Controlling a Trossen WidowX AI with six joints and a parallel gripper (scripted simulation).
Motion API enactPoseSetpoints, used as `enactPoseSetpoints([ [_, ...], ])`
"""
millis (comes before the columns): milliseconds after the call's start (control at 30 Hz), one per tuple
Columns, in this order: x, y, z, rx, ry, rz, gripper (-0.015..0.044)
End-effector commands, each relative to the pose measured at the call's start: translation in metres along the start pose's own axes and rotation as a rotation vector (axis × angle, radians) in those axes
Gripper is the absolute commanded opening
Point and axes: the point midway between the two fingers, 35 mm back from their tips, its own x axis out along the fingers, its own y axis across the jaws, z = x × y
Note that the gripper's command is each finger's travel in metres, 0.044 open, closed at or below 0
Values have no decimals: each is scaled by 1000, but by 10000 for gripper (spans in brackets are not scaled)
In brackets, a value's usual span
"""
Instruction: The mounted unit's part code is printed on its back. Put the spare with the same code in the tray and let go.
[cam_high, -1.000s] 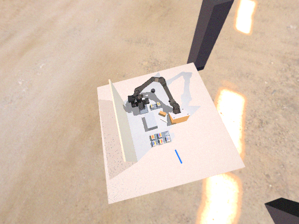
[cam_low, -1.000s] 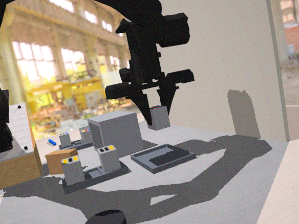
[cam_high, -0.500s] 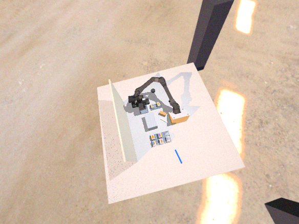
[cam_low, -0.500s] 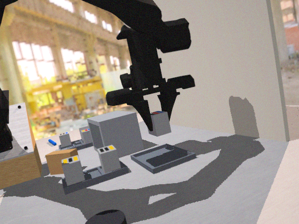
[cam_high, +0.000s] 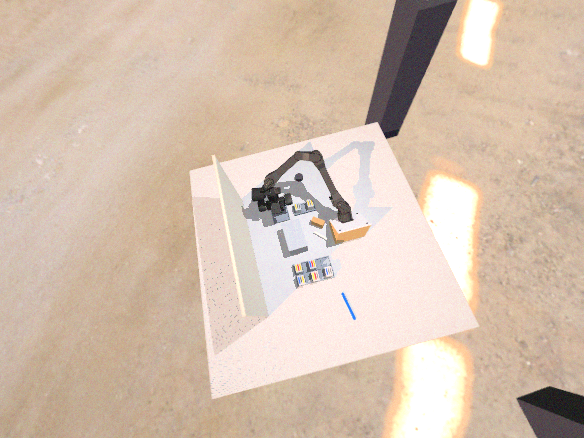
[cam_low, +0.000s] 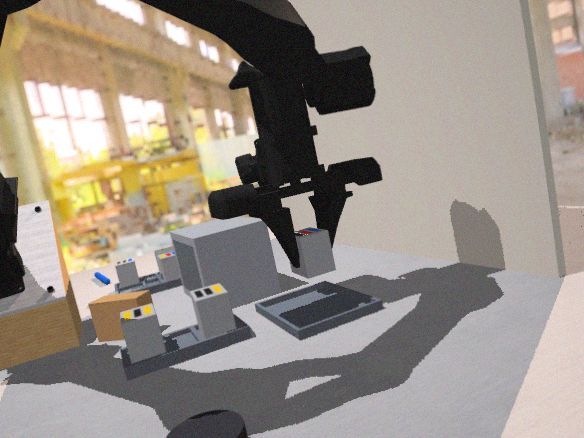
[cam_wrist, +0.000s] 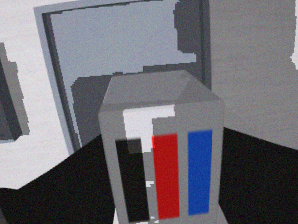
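My gripper (cam_high: 274, 204) (cam_low: 316, 252) is shut on a grey block (cam_low: 318, 262) (cam_wrist: 150, 92). The block is upright, with black, red and blue stripes on its top. It hangs at the far side of the open dark tray (cam_low: 345, 319) (cam_wrist: 115, 42) in the exterior view, and covers part of that tray in the wrist view. I cannot tell whether it is over the rim. The tray holds only shadow. A large grey box (cam_high: 295, 234) (cam_low: 237, 265) stands beside the tray, perhaps the mounted unit; no code shows on it.
A rack (cam_low: 190, 356) with two striped grey blocks is beside the tray. Another rack (cam_high: 320, 264) holds several striped blocks. A tan block (cam_high: 317, 222) (cam_low: 105, 322), a blue stick (cam_high: 348, 306) (cam_low: 102, 278) and a black cylinder (cam_high: 298, 177) (cam_low: 210, 425) lie about. A tall panel (cam_high: 232, 240) (cam_low: 425, 125) stands behind.
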Motion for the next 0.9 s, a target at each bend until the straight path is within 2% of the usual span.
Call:
enactPoseSetpoints([
  [0, 5, 2, 1, -7, -1, 4, 0],
  [867, 25, 7, 0, -7, 6, 4, 0],
])
